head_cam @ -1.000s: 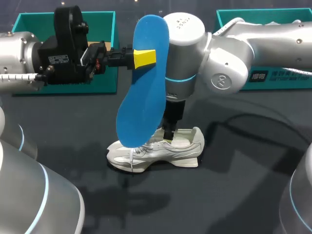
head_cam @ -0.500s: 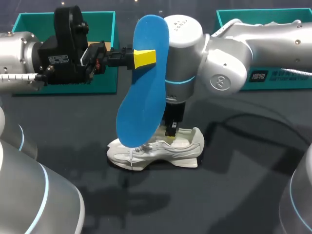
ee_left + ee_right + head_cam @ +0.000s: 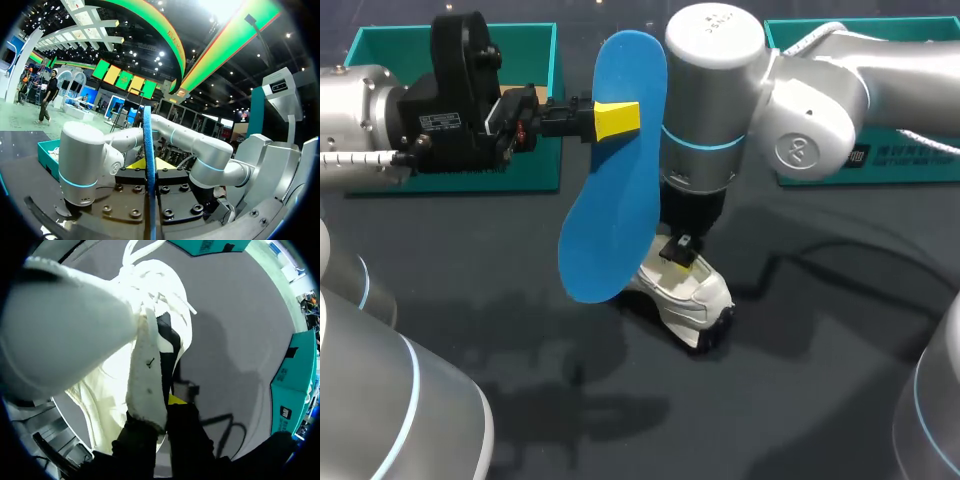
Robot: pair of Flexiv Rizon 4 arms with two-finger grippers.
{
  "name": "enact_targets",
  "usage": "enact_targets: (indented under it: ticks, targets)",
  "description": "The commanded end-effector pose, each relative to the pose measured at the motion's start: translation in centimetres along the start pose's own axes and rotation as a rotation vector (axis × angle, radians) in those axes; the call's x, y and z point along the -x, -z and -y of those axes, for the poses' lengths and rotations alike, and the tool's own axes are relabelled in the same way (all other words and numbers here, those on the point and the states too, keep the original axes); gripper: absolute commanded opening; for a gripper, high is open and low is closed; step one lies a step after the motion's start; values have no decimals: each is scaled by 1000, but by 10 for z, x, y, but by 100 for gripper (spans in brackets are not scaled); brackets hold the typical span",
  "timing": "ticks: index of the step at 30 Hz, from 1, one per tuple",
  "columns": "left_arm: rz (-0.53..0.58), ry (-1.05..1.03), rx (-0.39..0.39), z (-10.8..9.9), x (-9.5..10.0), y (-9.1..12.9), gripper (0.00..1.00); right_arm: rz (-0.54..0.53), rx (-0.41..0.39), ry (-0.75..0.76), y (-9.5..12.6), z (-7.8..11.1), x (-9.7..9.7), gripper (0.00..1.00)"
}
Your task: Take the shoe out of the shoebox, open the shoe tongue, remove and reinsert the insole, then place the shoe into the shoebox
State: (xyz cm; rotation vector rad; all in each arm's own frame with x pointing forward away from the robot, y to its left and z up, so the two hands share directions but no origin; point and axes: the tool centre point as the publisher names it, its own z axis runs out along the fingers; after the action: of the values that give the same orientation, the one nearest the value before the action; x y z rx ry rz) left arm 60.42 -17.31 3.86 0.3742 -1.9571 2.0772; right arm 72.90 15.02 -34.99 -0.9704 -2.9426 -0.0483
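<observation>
Blue insole [image 3: 610,200] pinched by left pincer [image 3: 617,118] (upright); right pincer [image 3: 680,258] pinches shoe [image 3: 698,295].

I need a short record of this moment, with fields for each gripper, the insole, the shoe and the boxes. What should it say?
left gripper: shut on the insole, above the table
insole: blue, outside the shoe, hanging upright
right gripper: shut on the shoe at its opening
shoe: white, outside both boxes, under the right gripper
left shoebox: teal, far side, behind the left arm
right shoebox: teal, far side, behind the right arm
</observation>
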Motion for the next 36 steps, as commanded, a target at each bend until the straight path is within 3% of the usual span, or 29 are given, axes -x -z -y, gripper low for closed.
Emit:
enact_targets:
  ticks: [1,4,17,22,31,36]
  targets:
    - [-1,-1,-1,0,0,0,0,56,54,-202,12,23,-5,0]
    - [-1,-1,-1,0,0,0,0,76,4,-252,11,25,-11,0]
    - [-1,-1,-1,0,0,0,0,76,4,-252,11,25,-11,0]
    - [-1,-1,-1,0,0,0,0,19,38,-486,10,31,-14,0]
    - [-1,-1,-1,0,0,0,0,2,114,-666,12,42,-19,0]
    - [-1,-1,-1,0,0,0,0,-20,125,-671,6,41,-18,0]
